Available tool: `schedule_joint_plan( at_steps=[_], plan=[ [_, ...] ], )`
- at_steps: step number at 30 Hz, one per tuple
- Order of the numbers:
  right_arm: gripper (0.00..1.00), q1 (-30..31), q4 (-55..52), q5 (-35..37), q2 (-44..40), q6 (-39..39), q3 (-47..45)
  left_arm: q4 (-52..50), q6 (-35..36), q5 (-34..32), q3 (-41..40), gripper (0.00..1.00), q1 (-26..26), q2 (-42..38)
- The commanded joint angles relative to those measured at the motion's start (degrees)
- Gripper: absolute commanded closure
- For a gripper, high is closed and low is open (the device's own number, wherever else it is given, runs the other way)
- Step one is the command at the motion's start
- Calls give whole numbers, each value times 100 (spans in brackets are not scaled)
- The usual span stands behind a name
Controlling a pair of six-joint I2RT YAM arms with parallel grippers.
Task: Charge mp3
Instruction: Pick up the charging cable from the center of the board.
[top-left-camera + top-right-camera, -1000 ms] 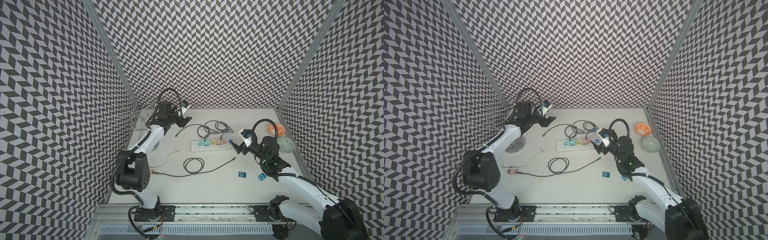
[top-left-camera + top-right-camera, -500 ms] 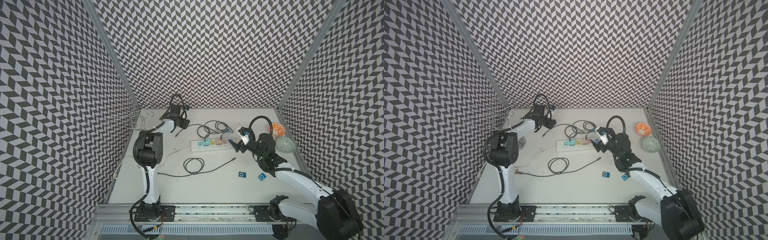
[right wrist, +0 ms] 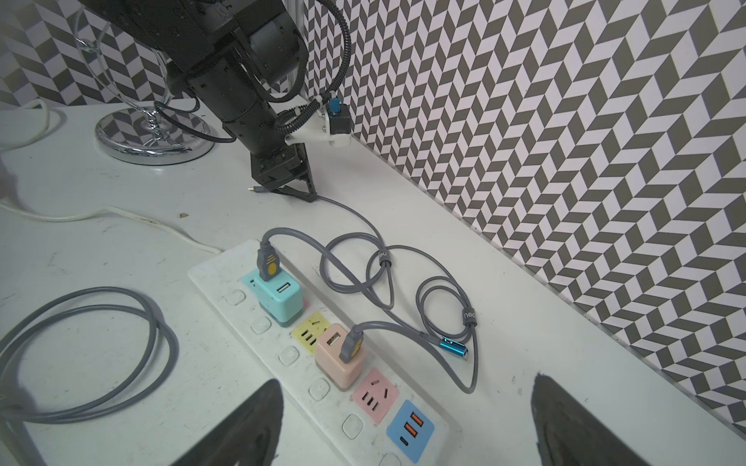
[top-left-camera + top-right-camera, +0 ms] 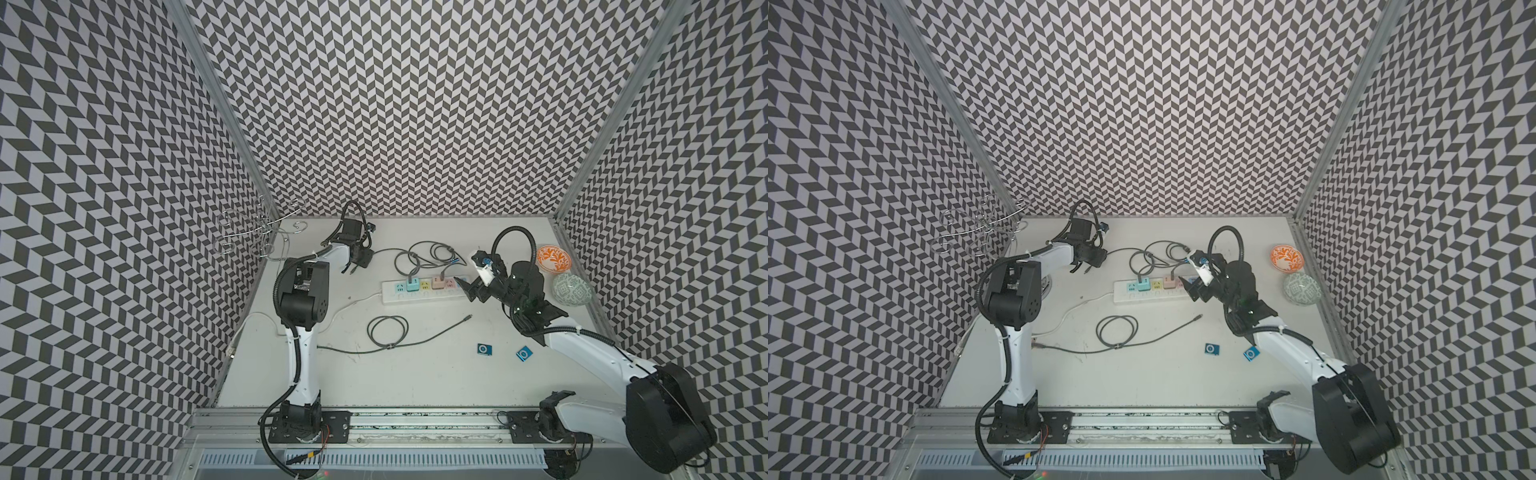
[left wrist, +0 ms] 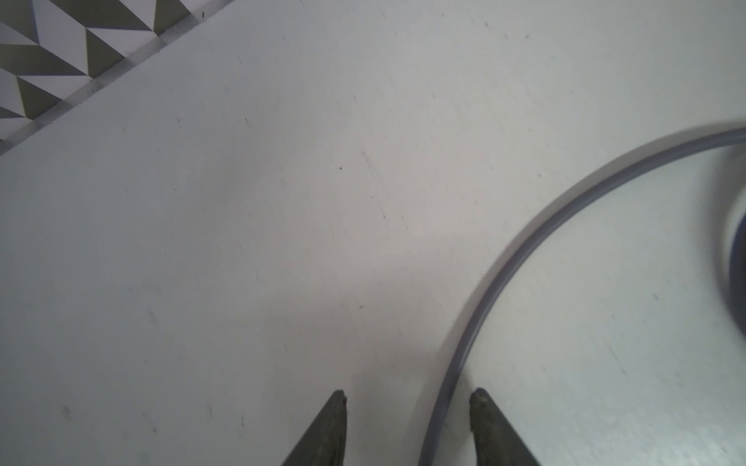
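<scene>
Since a second ago the left arm has folded up at the elbow and the left gripper has come down toward the desk's far-left corner, jaws narrowing.

Both top views: the mp3 and its twin lie flat toward the near-right corner, well apart from either tool. The right gripper hangs wide open over the right end of the power strip.

Left wrist view: half-closed jaws straddle the grey cable without pinching it yet — it is limp, so I'd take it by its stiff end.

Right wrist view: nothing sits between the wide jaws, and the plug pokes out beside the left tool.

The mp3 looks light, thin and slick-shelled — I judge it will skate if nudged, so pinch its side edges, leaving the port free.
</scene>
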Motion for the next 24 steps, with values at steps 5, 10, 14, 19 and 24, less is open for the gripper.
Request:
schedule_joint_plan(
  at_steps=[5, 10, 14, 19, 24],
  plan=[
    [6, -25, 212, -20, -3, -36, 95, -454, -82, 261, -146, 69, 66, 11],
    [6, -25, 182, 6, -122, -30, 46, -772, -167, 539, 69, 88, 65, 213],
    [6, -25, 164, 34, -253, -31, -31, -800, -169, 722, 30, 100, 62, 148],
    [6, -25, 163, 16, -395, -1, -102, -632, -303, 952, -150, 100, 28, -257],
    [6, -26, 242, -63, -535, 32, -192, -341, -487, 1249, -419, 100, -35, -965]
  ],
)
